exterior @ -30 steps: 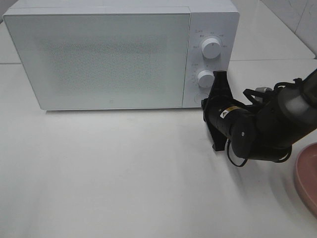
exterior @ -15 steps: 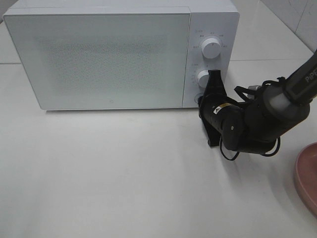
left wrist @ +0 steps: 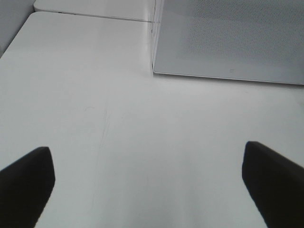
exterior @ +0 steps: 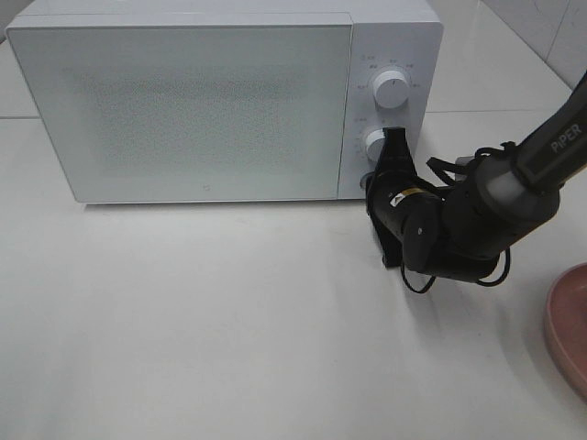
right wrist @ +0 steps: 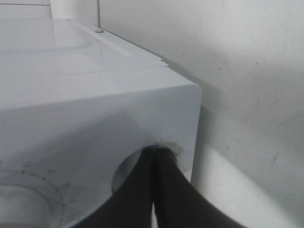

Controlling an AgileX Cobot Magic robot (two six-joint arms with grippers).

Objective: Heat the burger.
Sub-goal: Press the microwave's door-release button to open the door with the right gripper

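The burger is out of view. The white microwave stands at the back of the table with its door closed. My right gripper is shut with nothing in it. Its joined fingertips touch the round button at the lower end of the control panel, below the two knobs. My left gripper shows only in the left wrist view. It is open, its dark fingers far apart over bare table, near the microwave's front left corner.
A flat pink plate lies at the right edge of the white table. The right arm stretches in from the right, low over the table in front of the control panel. A tiled wall rises behind the table.
The right arm has moved left and toward the microwave. Its shut fingertips are still at the button under the lower knob.
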